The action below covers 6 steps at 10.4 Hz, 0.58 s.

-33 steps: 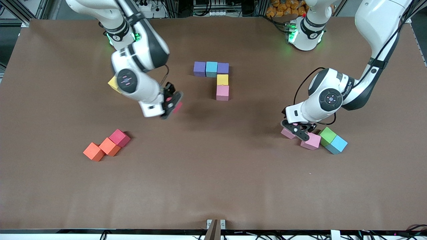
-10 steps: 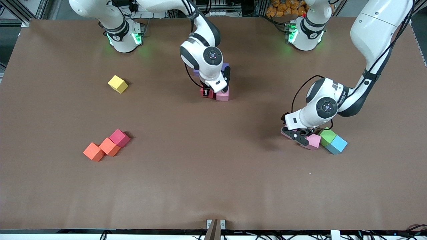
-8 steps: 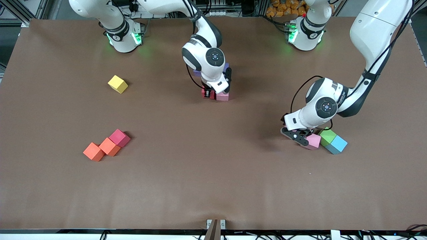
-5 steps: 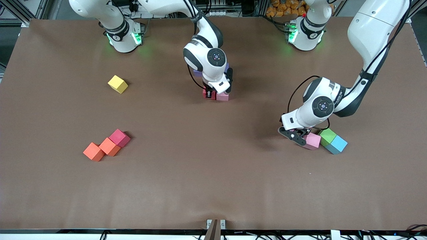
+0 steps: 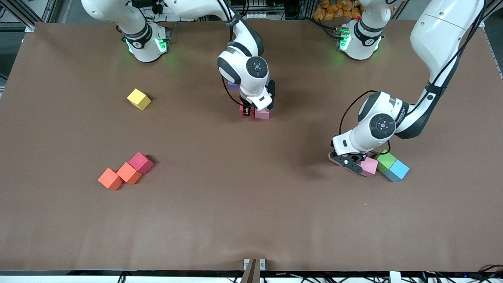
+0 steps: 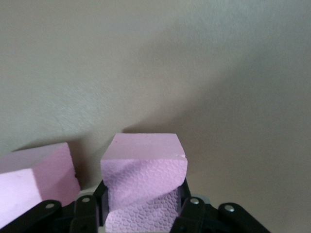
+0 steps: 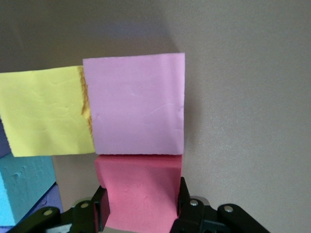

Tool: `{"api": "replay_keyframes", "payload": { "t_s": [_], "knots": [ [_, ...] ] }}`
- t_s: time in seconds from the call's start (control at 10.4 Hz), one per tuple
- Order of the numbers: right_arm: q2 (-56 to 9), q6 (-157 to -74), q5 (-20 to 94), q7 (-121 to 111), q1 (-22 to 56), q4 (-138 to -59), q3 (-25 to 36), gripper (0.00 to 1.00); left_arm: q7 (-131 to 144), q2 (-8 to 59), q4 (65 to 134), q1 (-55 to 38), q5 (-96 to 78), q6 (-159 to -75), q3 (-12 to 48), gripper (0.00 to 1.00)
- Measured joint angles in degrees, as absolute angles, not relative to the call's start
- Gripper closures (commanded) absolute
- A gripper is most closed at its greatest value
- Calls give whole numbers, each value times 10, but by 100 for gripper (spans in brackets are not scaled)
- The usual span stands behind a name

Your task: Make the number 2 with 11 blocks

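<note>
My right gripper is shut on a crimson block and holds it low against the pink block at the near end of the part-built number 2. The right wrist view shows that pink block, the yellow block and a sky-blue block. The arm hides most of the purple blocks. My left gripper is shut on a pink block, low at the table, beside another pink block.
A green block touches the loose pink one, and a sky-blue block touches the green one. Toward the right arm's end lie a yellow block, two orange blocks and a crimson block.
My right arm carried the crimson block from over the open table to the pink block of the digit and lowered it. My left gripper came down and closed on its pink block.
</note>
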State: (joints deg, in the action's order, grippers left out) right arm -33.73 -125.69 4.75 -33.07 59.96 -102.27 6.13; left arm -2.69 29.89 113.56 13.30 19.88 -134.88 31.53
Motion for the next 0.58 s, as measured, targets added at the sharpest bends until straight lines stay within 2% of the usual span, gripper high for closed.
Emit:
{"api": "replay_keyframes", "payload": {
  "t_s": [0.58],
  "knots": [
    [-340,-1268,44,-323,600,-1017,64,0,-27,295,1129,133,199,-1348,315,50]
  ]
}}
